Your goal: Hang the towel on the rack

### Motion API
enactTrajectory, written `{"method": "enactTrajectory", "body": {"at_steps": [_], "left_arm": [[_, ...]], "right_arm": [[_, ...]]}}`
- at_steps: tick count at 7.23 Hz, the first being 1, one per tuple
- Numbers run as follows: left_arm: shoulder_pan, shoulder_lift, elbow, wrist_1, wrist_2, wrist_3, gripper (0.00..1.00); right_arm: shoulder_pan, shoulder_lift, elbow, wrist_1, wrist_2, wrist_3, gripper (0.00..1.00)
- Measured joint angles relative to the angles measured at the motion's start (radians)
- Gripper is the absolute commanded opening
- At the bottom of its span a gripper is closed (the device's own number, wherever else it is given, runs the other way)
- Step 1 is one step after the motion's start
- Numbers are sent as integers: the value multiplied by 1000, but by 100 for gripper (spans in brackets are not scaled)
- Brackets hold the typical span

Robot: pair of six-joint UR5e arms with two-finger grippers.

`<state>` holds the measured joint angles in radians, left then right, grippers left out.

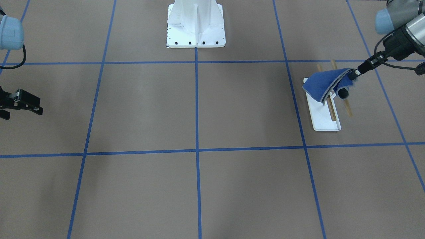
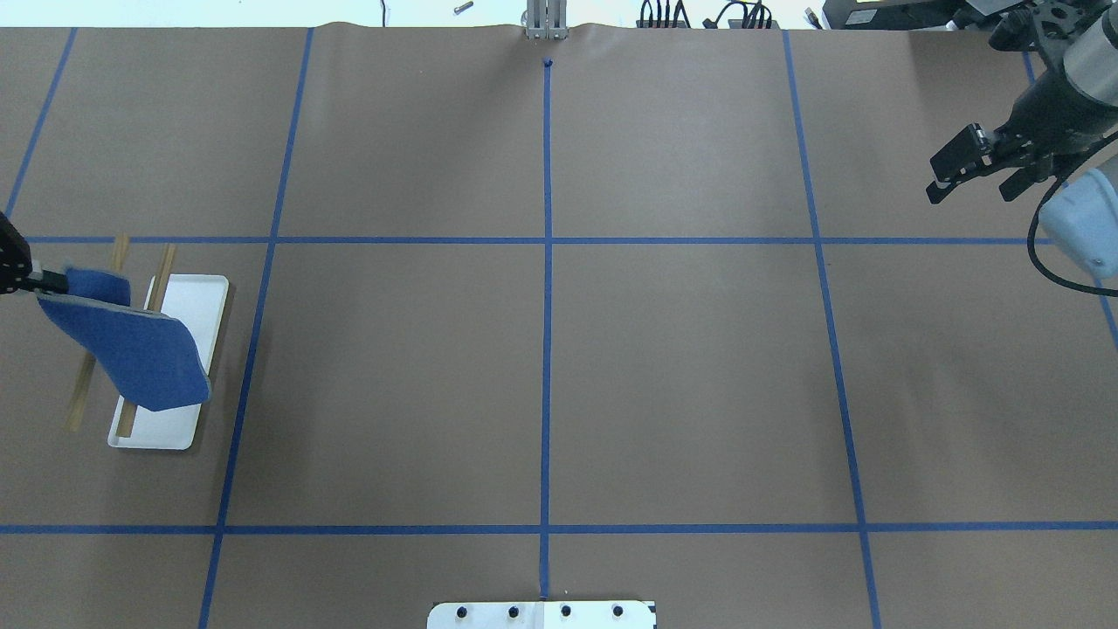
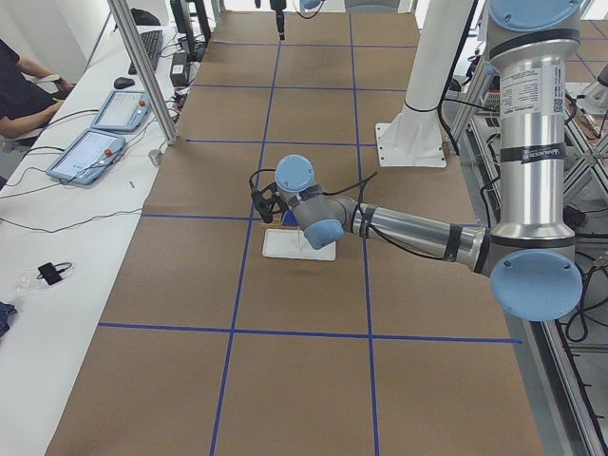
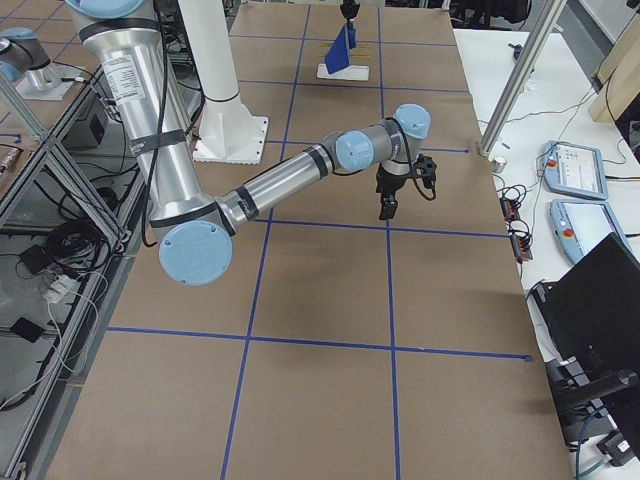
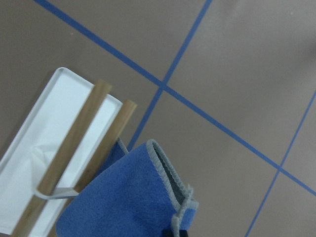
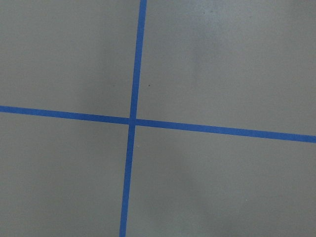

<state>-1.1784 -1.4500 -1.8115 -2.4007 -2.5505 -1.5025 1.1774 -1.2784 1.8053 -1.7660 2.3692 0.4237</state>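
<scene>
Front view, right of frame: left gripper (image 1: 354, 75) clenched on a corner of the towel (image 1: 325, 85) over the rack (image 1: 323, 121), right gripper (image 1: 20, 108) spread empty at left edge, overhead view: towel crosses both rods (image 2: 165, 262), left wrist view alone: grey border (image 5: 165, 170) beside rod ends

The table (image 2: 681, 393) is covered in brown paper and marked into large squares by blue tape lines (image 2: 547, 349). Along the side away from the robot runs a white side bench (image 3: 57, 313). On it lie a teach pendant (image 3: 124, 110), a second pendant (image 3: 86, 155) just beside it, a mouse (image 3: 123, 83) and a keyboard (image 3: 152, 47). A seated operator (image 3: 19, 90) shows at the bench's edge. A slanting aluminium post (image 3: 142, 66) stands where bench and table meet.
</scene>
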Motion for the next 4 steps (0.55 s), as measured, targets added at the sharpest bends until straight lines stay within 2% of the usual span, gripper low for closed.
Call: {"method": "enactTrajectory", "body": {"at_steps": [4], "left_arm": [[-6, 60, 102, -12, 22, 157, 0]], "right_arm": [[0, 11, 8, -2, 1, 12, 100]]}}
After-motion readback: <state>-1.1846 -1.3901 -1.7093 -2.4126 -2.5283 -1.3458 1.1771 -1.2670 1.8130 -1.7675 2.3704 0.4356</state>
